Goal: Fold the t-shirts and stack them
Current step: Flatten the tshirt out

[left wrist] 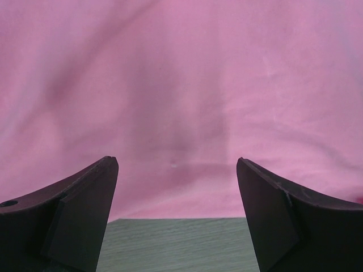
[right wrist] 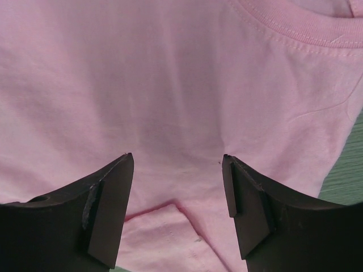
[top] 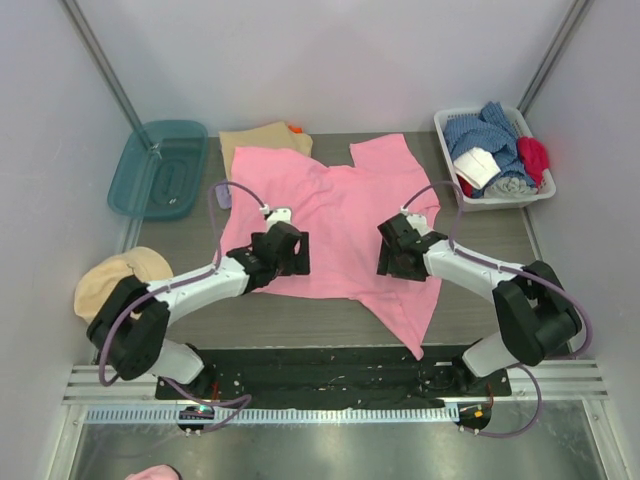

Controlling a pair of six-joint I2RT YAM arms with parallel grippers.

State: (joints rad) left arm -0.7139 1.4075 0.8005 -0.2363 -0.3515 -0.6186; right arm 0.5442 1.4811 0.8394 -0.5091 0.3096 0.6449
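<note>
A bright pink t-shirt (top: 340,215) lies spread and rumpled on the grey table, one sleeve trailing toward the near edge. A folded tan t-shirt (top: 262,138) with an orange one peeking beside it lies at the back, partly under the pink one. My left gripper (top: 290,255) is open over the pink shirt's left hem; in the left wrist view the gripper (left wrist: 177,164) frames pink cloth (left wrist: 181,85) with bare table below. My right gripper (top: 392,255) is open over the shirt's right side; in the right wrist view the gripper (right wrist: 177,160) frames pink cloth (right wrist: 170,73) and a folded sleeve edge.
A teal plastic bin (top: 158,168) stands at the back left. A white basket (top: 540,190) with blue, white and red clothes stands at the back right. A round tan cap (top: 118,280) lies at the left edge. A lilac scrap (top: 224,198) shows beside the pink shirt.
</note>
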